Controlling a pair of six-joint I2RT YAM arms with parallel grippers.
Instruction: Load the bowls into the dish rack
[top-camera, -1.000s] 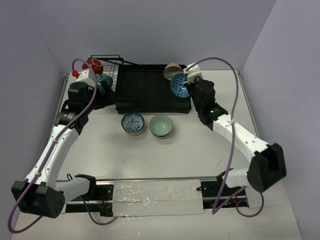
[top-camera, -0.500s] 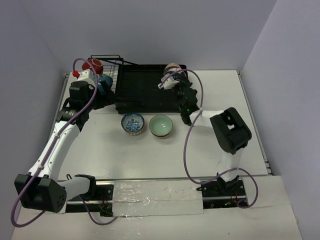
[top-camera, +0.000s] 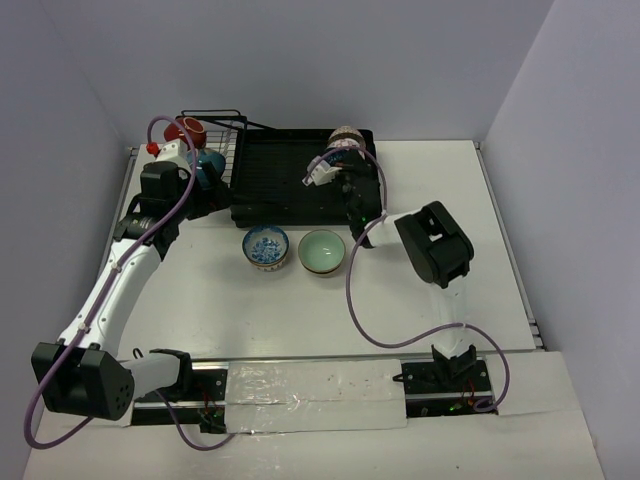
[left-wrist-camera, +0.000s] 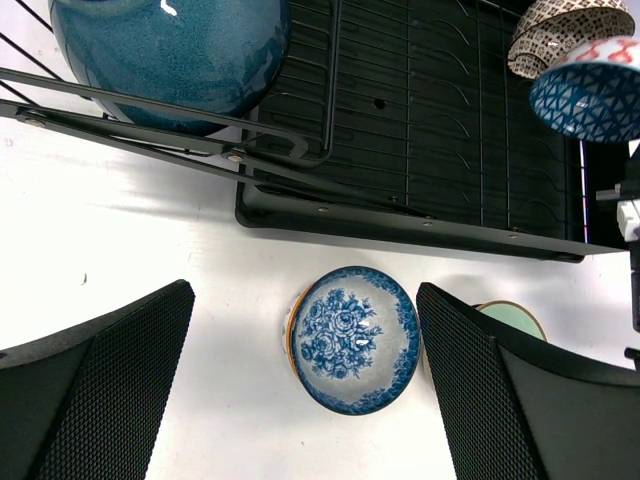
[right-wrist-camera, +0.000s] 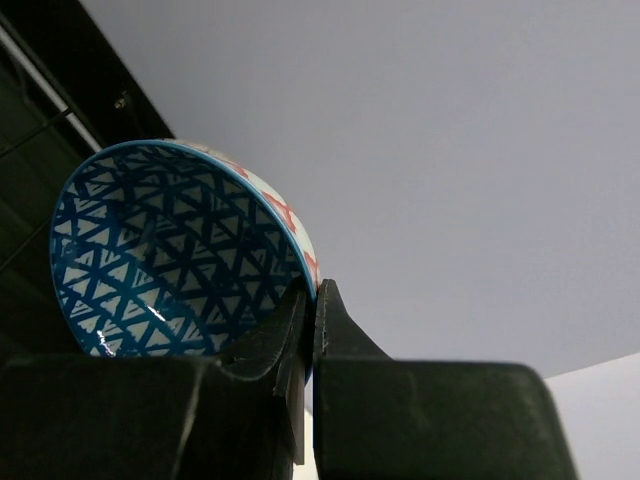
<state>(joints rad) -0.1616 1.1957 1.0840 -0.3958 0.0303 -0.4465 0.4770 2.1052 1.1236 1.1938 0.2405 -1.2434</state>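
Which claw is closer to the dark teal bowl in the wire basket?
Left. The left gripper hangs open just beside the teal bowl; the right gripper is at the dish rack's opposite end, shut on a triangle-patterned bowl.

Green bowl (left-wrist-camera: 512, 318) mostly hidden in left wrist view; teal bowl (left-wrist-camera: 170, 45) cut by top edge

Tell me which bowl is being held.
The triangle-patterned bowl, its rim pinched by the right fingers; the others rest on the table or in the rack.

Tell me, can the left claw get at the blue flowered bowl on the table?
Probably yes: the left claw is open and faces the blue flowered bowl, with nothing covering it or lying between them.
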